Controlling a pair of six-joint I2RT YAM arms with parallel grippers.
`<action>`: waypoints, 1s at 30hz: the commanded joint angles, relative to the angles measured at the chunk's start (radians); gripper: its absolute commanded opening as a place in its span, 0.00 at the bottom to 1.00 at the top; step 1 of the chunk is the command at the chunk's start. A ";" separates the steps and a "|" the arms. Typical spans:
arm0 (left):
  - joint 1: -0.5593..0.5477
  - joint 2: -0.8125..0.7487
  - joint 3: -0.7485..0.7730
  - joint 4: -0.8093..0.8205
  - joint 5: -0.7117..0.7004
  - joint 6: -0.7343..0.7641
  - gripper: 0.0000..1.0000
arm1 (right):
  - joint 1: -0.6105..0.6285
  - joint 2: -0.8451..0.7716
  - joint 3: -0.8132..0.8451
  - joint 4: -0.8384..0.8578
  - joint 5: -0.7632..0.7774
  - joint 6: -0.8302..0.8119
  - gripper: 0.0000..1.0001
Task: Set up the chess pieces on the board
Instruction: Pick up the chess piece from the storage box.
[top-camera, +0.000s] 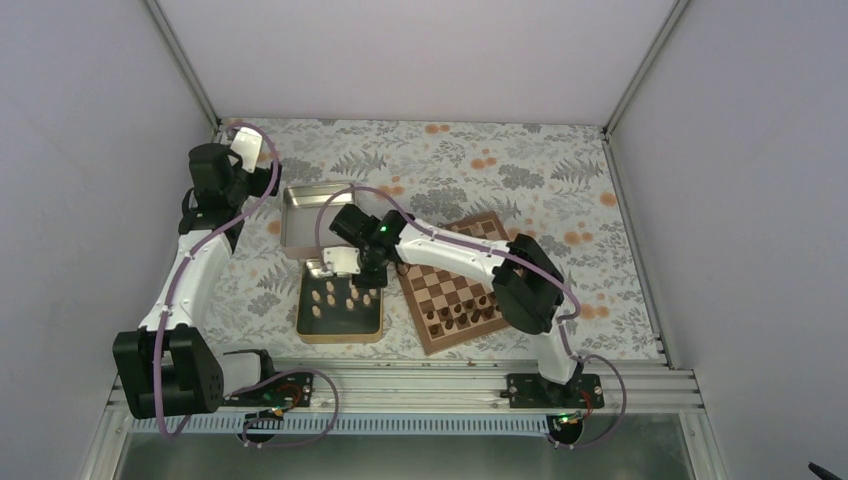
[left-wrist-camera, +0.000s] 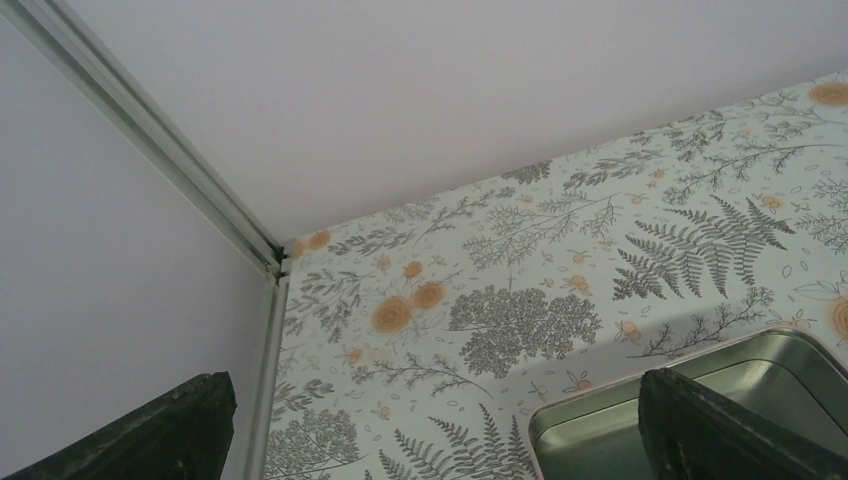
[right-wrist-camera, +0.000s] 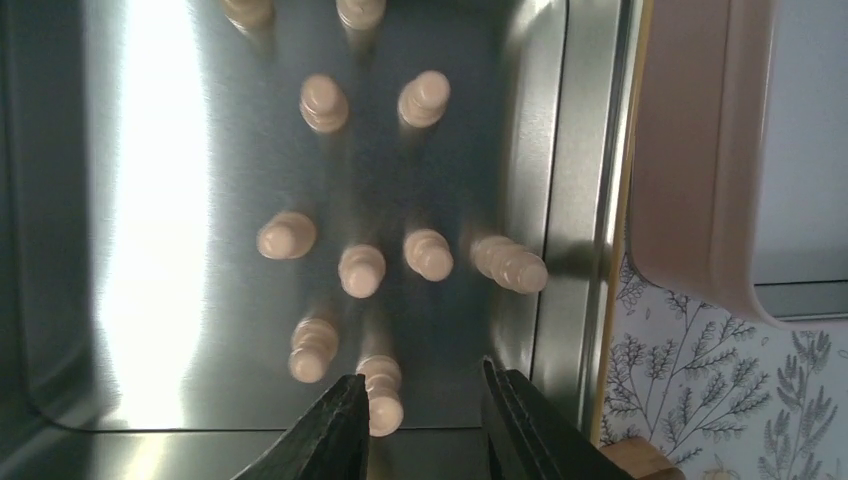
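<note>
Between fingers of right gripper (right-wrist-camera: 422, 395): nothing, pale chess pieces in tin still below. Jaws part open, not gripping. Board (top-camera: 455, 285) just beside tin. Left gripper (left-wrist-camera: 432, 400) open, empty.

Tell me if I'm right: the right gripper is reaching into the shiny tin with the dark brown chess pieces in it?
Not quite. The chess pieces in the shiny tin are pale beige, not dark brown. The right wrist view shows them, with the right gripper reaching into that tin just as you said.
</note>
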 joint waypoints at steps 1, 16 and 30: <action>0.009 -0.018 -0.010 0.031 0.010 -0.017 1.00 | 0.011 -0.051 -0.075 0.142 0.070 -0.108 0.33; 0.011 -0.028 -0.011 0.034 -0.008 -0.016 1.00 | 0.011 -0.210 -0.280 0.288 -0.067 -0.688 0.39; 0.016 -0.032 -0.028 0.061 -0.040 -0.015 1.00 | 0.011 -0.095 -0.196 0.225 -0.132 -1.086 0.36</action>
